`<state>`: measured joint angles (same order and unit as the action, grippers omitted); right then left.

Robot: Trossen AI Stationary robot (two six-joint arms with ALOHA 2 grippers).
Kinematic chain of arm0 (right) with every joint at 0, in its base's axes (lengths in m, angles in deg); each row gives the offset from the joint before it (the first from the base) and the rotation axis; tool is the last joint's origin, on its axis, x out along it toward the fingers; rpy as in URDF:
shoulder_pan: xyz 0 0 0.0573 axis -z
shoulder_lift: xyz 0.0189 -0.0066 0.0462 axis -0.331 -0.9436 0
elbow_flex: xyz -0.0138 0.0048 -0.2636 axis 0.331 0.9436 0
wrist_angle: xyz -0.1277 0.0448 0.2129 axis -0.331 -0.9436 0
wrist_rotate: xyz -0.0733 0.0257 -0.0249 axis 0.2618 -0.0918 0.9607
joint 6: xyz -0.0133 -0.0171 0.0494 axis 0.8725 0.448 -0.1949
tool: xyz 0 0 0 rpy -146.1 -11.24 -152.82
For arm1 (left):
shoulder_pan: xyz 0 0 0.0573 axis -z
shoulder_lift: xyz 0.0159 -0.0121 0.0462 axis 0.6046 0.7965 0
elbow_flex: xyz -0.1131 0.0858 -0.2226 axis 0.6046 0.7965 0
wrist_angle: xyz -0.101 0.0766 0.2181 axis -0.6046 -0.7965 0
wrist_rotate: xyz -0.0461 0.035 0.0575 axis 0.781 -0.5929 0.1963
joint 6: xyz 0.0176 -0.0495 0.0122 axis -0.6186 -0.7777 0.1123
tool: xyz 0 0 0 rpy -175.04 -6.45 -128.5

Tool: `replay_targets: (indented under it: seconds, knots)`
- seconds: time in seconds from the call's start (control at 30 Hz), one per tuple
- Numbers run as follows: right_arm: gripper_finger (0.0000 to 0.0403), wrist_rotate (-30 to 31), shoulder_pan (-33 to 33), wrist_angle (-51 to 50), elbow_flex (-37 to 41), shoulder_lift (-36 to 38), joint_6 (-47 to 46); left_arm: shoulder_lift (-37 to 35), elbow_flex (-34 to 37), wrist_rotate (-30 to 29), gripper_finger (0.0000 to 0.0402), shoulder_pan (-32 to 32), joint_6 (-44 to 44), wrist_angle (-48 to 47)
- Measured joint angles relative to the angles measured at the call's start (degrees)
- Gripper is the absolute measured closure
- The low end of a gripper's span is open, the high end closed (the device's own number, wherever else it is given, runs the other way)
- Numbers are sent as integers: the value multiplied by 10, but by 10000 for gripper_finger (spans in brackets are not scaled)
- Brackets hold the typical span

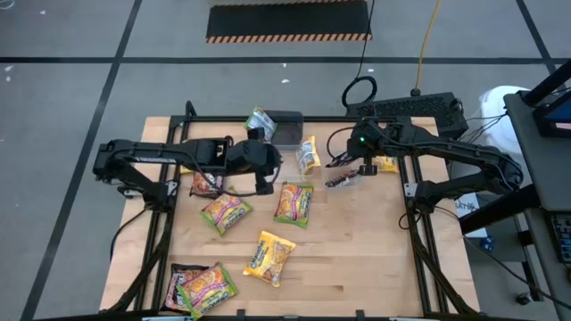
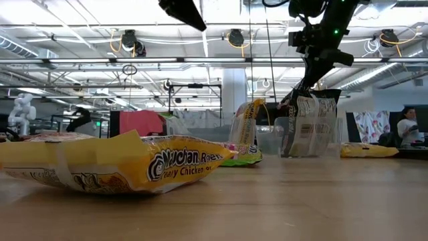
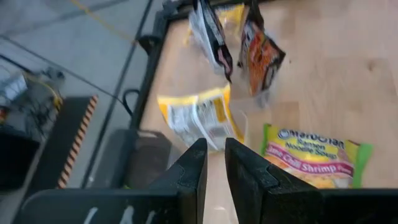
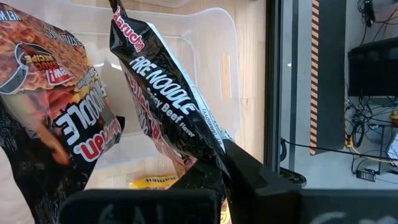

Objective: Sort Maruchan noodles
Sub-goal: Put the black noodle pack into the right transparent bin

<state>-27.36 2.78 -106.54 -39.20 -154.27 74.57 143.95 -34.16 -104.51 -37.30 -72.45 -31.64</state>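
Maruchan noodles lie scattered on the wooden table: green-edged packets [image 1: 226, 212] [image 1: 294, 203], a yellow one [image 1: 270, 257], and more at the near left corner [image 1: 201, 287]. My right gripper [image 1: 359, 169] hangs over a clear tub [image 4: 205, 50] at the far right, shut on a dark packet [image 4: 168, 99]. A second dark packet [image 4: 56, 112] stands in the tub beside it. A yellow packet [image 4: 155, 182] lies on the table to the right of that tub. My left gripper [image 3: 216, 152] hovers above the table's far middle with a narrow gap between its fingers and nothing in it. My right gripper pinches the dark "Fire Noodle" packet by one end [image 4: 202, 158] between its two fingers, coming from above and slanting down. The packet hangs below the fingers, its lower edge [image 2: 309, 152] near the tub. The second dark packet is not in the same pinch.
A dark grey box [image 1: 285, 127] and a packet [image 1: 260, 123] sit at the far edge, and another clear tub holds a yellow packet [image 1: 308, 154]. Black frame rails [image 1: 419, 241] run along both table sides. The near right part of the table is bare wood.
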Motion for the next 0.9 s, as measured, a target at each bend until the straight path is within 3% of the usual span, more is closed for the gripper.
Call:
replay_targets:
  seconds: [0.3,0.53,0.9]
  knots:
    - [403,0,0,0,0,0,1,0,1,0,395,0,4,3]
    - [403,0,0,0,0,0,1,6,1,0,355,0,19,14]
    - [403,0,0,1,0,0,1,82,1,2,319,-43,83,199]
